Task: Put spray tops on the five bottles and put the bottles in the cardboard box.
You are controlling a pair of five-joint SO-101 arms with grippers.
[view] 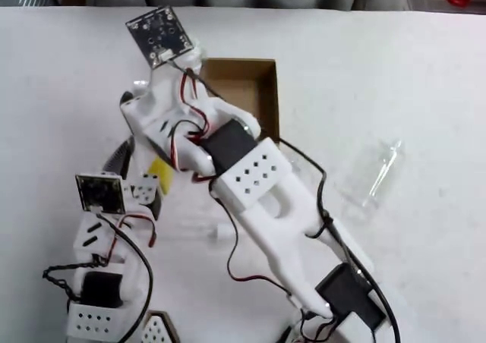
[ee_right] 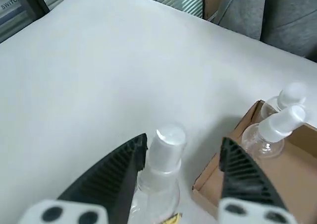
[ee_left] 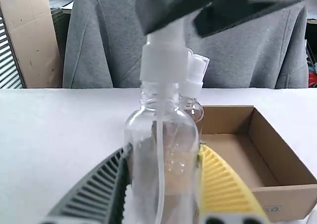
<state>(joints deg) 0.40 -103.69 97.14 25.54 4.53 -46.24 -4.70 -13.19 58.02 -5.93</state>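
Note:
My left gripper (ee_left: 163, 157), with one grey and one yellow finger, is shut on a clear upright bottle (ee_left: 161, 130) just beside the cardboard box (ee_left: 247, 149). A white spray top (ee_left: 163, 55) sits in the bottle's neck, its tube hanging down inside. My right gripper (ee_right: 184, 140) hangs above, open, with its black fingers on either side of that spray top (ee_right: 166, 147) and a gap on the box side. Two bottles with spray tops (ee_right: 277, 127) stand in the far left corner of the box (ee_right: 223, 174). In the high view both arms meet left of the box (view: 254, 81).
A clear bottle without a top (view: 372, 168) lies on the white table to the right of the arms. What looks like a loose white spray top (view: 216, 229) lies between the two arms. A grey chair back (ee_left: 99, 35) stands behind the table's far edge.

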